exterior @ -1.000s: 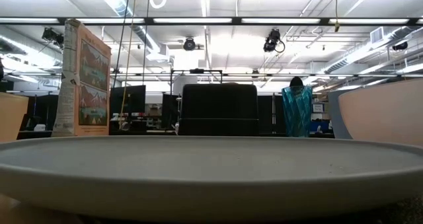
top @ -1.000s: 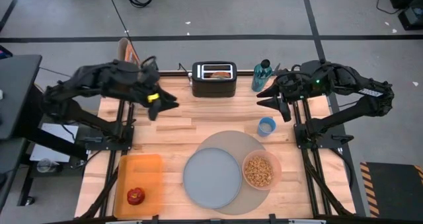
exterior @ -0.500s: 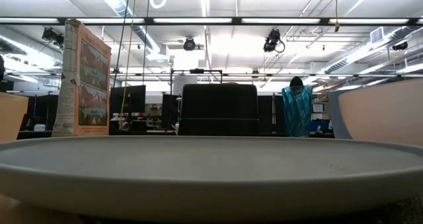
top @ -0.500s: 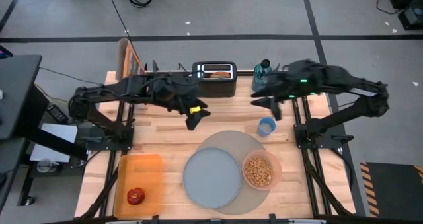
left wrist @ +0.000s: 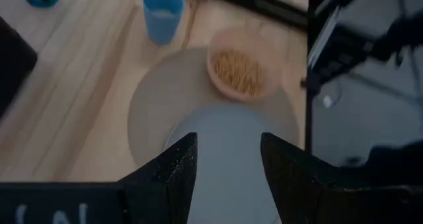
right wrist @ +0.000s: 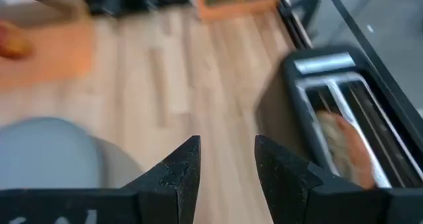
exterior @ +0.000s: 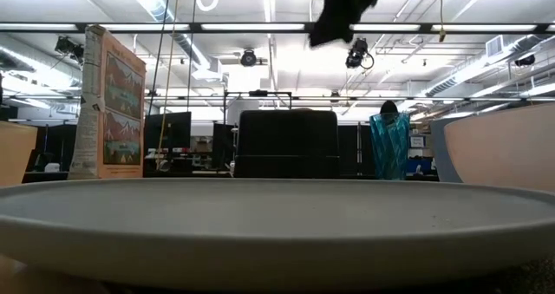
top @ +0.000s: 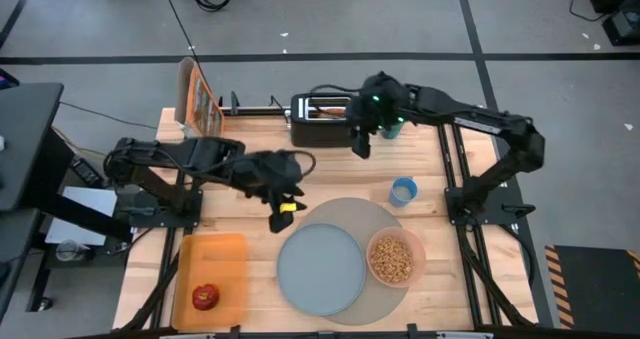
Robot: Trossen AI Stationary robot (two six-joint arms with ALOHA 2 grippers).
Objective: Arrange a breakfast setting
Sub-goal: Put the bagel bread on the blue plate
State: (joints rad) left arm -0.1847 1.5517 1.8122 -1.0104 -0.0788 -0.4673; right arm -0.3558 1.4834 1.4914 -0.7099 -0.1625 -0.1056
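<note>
Grey mat (top: 352, 261), large and round, lies at the near edge of the tabletop, right of centre. On it sit the grey-blue plate (top: 320, 270), bare, and just beside it the pink bowl (top: 393, 258), which holds tan cereal. The small blue cup (top: 403, 190) stands off the mat, just beyond its far right rim. The red apple (top: 205, 297) rests on an orange tray (top: 213, 254) at the near left corner. A black toaster (top: 324, 122) stands at the far edge, centre, with the tan bagel (right wrist: 344, 145) showing in its slot. No spoon can be made out.

Right gripper (top: 360, 145) hangs beside the toaster's right end, fingers apart and empty. Left gripper (top: 281, 216) hovers just off the mat's far left rim, looking down on the plate, fingers also apart and empty.

Judgement: the step in hand appears to be fetching the bagel from the toaster for the plate. The next move calls for the right gripper to centre over the slot and descend straight, fingers narrow enough to enter.

Clearances: the slot walls are tight, and a teal bottle (top: 398, 109) stands just right of the toaster, near the right arm. Bare wood between toaster and mat offers open passage. The left gripper near the plate may obstruct a delivery there.
</note>
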